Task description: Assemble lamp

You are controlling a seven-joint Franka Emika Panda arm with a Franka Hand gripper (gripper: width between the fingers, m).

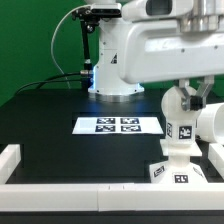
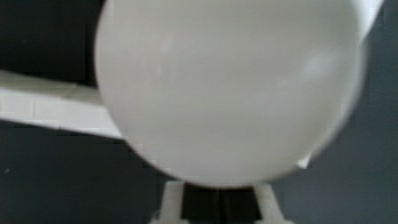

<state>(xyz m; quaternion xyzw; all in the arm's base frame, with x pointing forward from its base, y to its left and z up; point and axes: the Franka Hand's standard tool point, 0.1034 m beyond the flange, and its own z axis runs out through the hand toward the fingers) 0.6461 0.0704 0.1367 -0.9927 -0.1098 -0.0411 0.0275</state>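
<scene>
The white bulb (image 1: 181, 124) stands upright on the flared square base (image 1: 172, 168) near the front right of the dark table, both with square tags. My gripper (image 1: 192, 96) is down beside the bulb's round head and is shut on nothing. In the wrist view the round head (image 2: 222, 90) fills most of the picture. Two white fingers (image 2: 178, 203) show just beneath it, with a narrow dark strip between them. The shade (image 1: 211, 122) lies just beyond the bulb on the exterior view's right, partly hidden by the bulb.
The marker board (image 1: 117, 125) lies flat mid-table. A white rail (image 1: 60, 186) runs along the front edge, with a corner piece (image 1: 8, 158) at the exterior view's left. The robot's base (image 1: 115, 60) stands at the back.
</scene>
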